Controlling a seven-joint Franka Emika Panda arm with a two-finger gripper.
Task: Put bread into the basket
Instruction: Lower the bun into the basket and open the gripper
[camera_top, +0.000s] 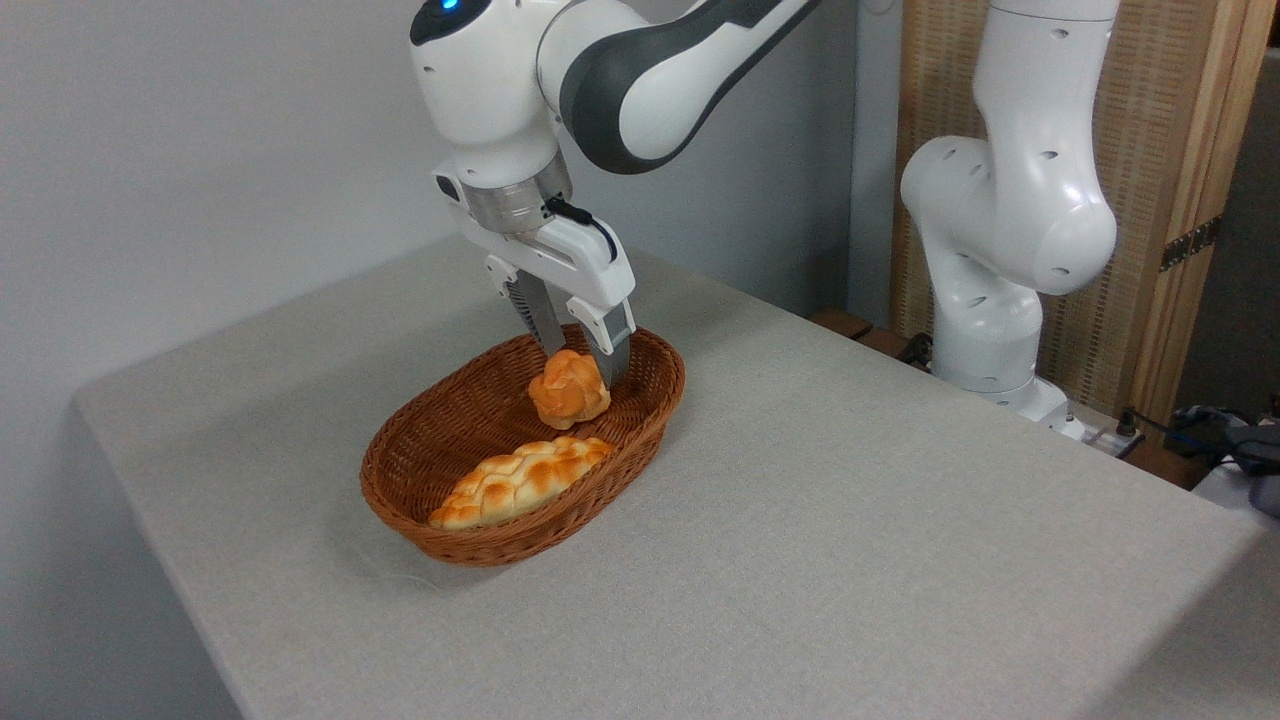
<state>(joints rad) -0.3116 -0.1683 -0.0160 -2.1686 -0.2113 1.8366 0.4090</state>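
The bread (569, 391), a small round orange-golden bun with a knotted top, sits upright inside the far end of the oval brown wicker basket (400, 520). My gripper (585, 364) hangs just above and behind the bun, open, with one finger on each side of it and neither pressing on it. Whether the fingertips still brush the bun I cannot tell.
A longer, paler braided loaf (520, 480) lies in the near half of the basket. The basket stands on a grey table (850, 520). The arm's white base (1000, 250) rises at the table's back right, and a wooden screen stands behind it.
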